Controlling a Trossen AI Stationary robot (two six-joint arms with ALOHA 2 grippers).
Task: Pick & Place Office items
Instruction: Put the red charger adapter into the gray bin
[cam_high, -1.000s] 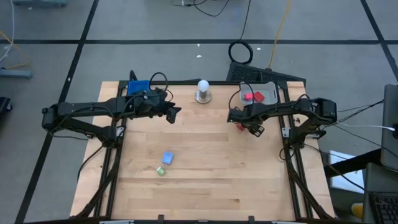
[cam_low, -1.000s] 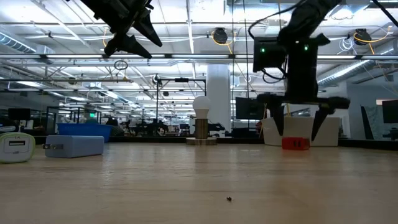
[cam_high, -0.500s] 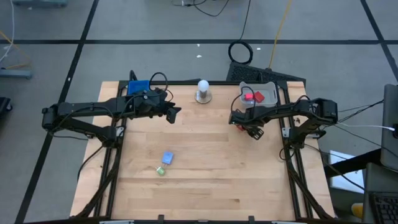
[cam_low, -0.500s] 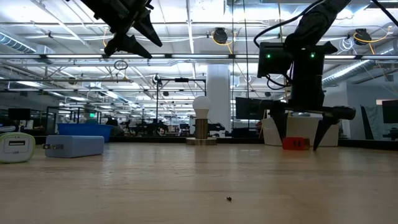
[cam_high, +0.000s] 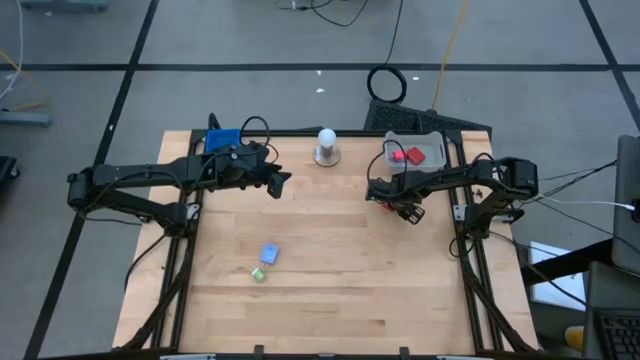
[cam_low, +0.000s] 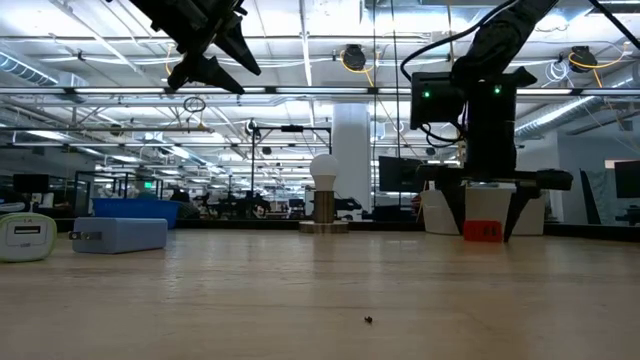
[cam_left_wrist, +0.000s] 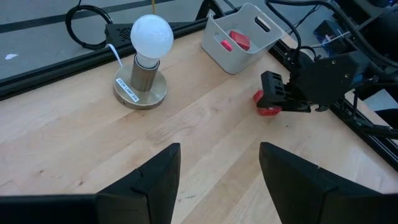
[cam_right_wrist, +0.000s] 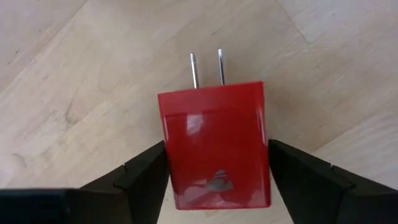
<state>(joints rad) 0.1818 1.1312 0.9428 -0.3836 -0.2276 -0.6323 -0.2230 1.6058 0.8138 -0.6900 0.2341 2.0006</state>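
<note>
**Right gripper narrowing on red plug block**

Near: right gripper (cam_right_wrist: 211, 186), now narrower than a second ago, fingers flanking red plug block (cam_right_wrist: 214, 146) on table (cam_high: 340, 260); contact not confirmable, pickup imminent.
Mid: left gripper (cam_left_wrist: 217, 168), half-spread, empty, aloft.
Far: grey tray (cam_high: 415, 150) holding red pieces.

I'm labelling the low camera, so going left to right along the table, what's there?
White charger → light-blue charger → blue tray → light bulb on its round base → red plug block between the right gripper fingers.
</note>
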